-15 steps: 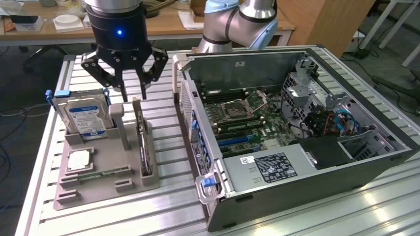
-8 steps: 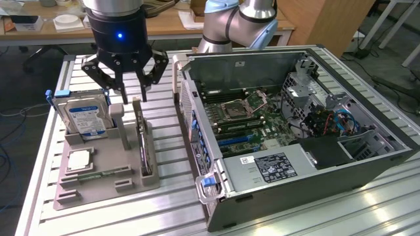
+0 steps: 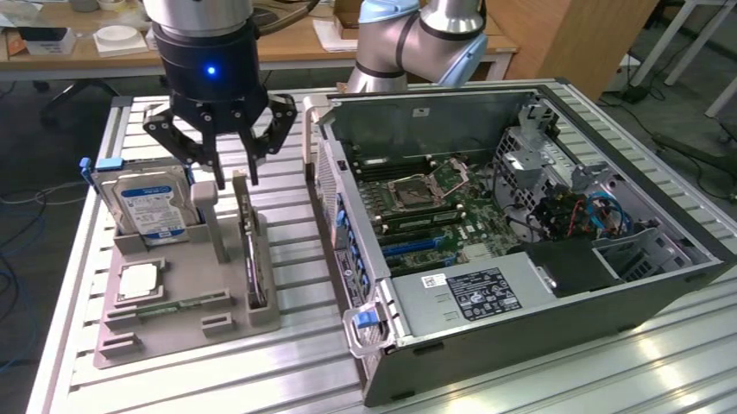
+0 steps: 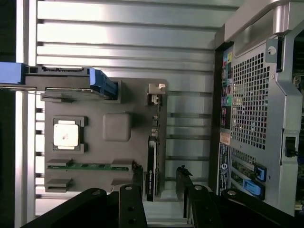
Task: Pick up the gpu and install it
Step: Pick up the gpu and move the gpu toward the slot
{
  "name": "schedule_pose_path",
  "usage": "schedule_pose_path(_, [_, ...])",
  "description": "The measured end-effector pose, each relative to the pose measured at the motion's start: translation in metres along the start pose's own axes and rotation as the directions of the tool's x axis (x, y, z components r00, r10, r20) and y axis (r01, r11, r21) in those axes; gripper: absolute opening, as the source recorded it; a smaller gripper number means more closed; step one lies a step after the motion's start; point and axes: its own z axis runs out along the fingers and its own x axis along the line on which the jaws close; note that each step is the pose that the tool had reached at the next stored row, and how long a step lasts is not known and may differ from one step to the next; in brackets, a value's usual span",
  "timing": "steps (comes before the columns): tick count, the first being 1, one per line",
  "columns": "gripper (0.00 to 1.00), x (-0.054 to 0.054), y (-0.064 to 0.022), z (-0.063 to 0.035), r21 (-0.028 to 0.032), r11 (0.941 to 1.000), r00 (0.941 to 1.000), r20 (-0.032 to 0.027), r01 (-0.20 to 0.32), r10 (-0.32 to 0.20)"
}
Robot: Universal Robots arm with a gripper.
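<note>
Hovers just above the gpu (image 3: pixel 251 259) with the gripper (image 3: pixel 235 179), jaws released and spread to either side of the thin card, nothing grasped yet. Looks lined up with the card's length, probably so that closing would pinch its two flat faces.

Finds the gpu on the grey tray (image 3: pixel 161 332), standing on its long edge in a narrow slot along the side nearest the computer case (image 3: pixel 519 345). Seems kept upright like this to leave the top edge free for a grip from above. Same idea for the hard drive (image 3: pixel 150 203), upright in its own pocket toward the exterior view's left. By contrast, the processor (image 3: pixel 138 280) laid flat in a shallow recess, the memory stick (image 3: pixel 185 304) on its long edge in slotted holders. Tray resting on the slatted worktop (image 3: pixel 230 384), just beside the case. Case lying on its side with the panel off, so giving access to the board from above.

As for writing: a blue and white label on the hard drive, a black label with a white sticker on the grey cover plate (image 3: pixel 513 276) inside the case, small stickers on the case's back panel in the wrist view. None of it legible, and no brand readable.
</note>
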Motion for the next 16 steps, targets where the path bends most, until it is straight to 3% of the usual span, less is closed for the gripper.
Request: schedule_pose_path(16, [0.42, 0.0003, -0.0059, 0.0105, -0.0013, 1.0000, 1.0000, -0.0001, 0.000, 0.000])
